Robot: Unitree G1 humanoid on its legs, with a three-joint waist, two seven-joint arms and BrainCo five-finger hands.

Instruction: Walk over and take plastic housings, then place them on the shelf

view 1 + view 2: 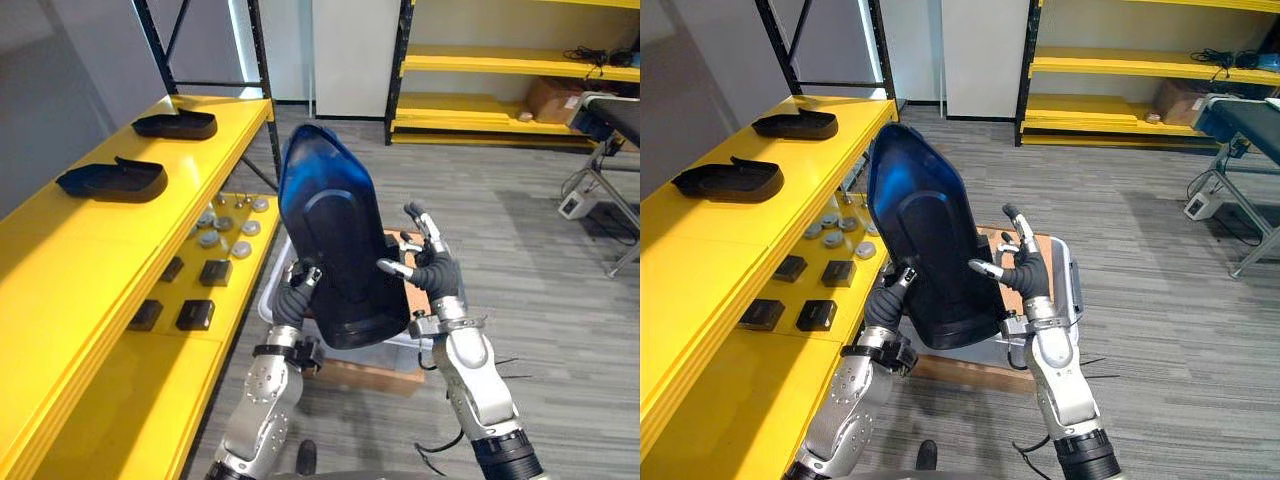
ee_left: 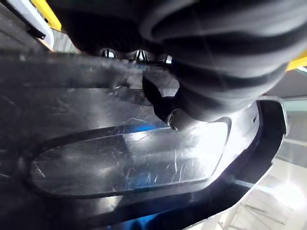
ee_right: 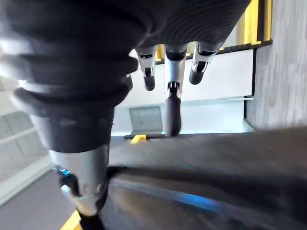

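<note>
A large dark blue-black plastic housing stands upright between my two hands, above a grey bin. My left hand is at its lower left edge, thumb curled onto the glossy face. My right hand is open beside the lower right edge, and its fingers stick out straight and free of it. Two more dark housings lie on the top of the yellow shelf to my left.
A lower yellow level holds small black blocks and several grey discs. The bin rests on a cardboard box on grey carpet. More yellow racking stands at the back, and a metal-legged cart at far right.
</note>
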